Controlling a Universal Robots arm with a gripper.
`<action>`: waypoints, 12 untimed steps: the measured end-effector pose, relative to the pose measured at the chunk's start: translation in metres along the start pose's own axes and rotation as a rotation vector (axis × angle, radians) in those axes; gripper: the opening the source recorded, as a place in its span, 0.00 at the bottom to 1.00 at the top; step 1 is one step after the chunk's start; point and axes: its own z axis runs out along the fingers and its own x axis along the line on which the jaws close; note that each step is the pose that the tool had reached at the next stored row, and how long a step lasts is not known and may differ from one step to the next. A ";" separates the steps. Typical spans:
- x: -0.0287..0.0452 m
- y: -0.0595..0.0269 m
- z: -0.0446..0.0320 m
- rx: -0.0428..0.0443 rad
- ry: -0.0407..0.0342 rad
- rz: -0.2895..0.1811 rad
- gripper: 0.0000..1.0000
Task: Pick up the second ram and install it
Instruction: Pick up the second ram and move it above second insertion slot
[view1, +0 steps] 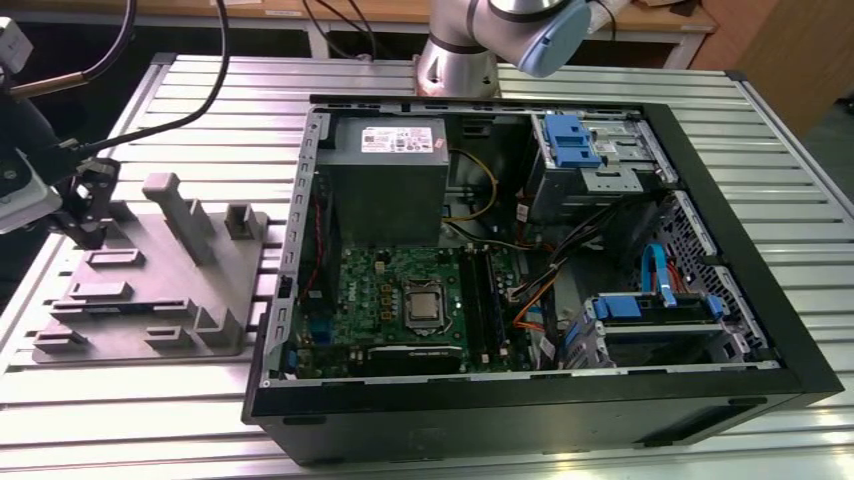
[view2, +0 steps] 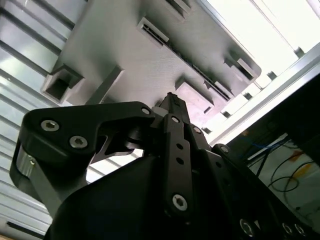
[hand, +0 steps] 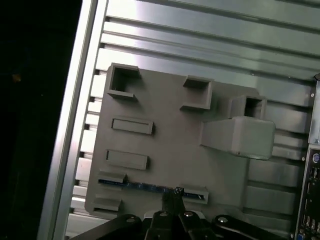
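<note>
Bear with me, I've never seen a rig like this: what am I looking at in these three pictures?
It is one robot arm with a gripper at its end. The exterior view comes from a camera off the arm: a slatted metal table carries an open computer case and, at that view's left, a grey tray. Both wrist views come from cameras riding on the arm, looking along the gripper at the tray. In the first wrist view a ram stands on edge in a tray slot, and the gripper is shut on nothing above it; it has not yet been lifted out.
</note>
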 end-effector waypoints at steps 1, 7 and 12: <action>0.0000 0.0000 0.0004 -0.0005 0.0009 -0.018 0.07; 0.0001 -0.0001 0.0027 -0.0034 0.0057 -0.127 0.07; 0.0001 -0.0002 0.0046 -0.0058 0.0097 -0.217 0.07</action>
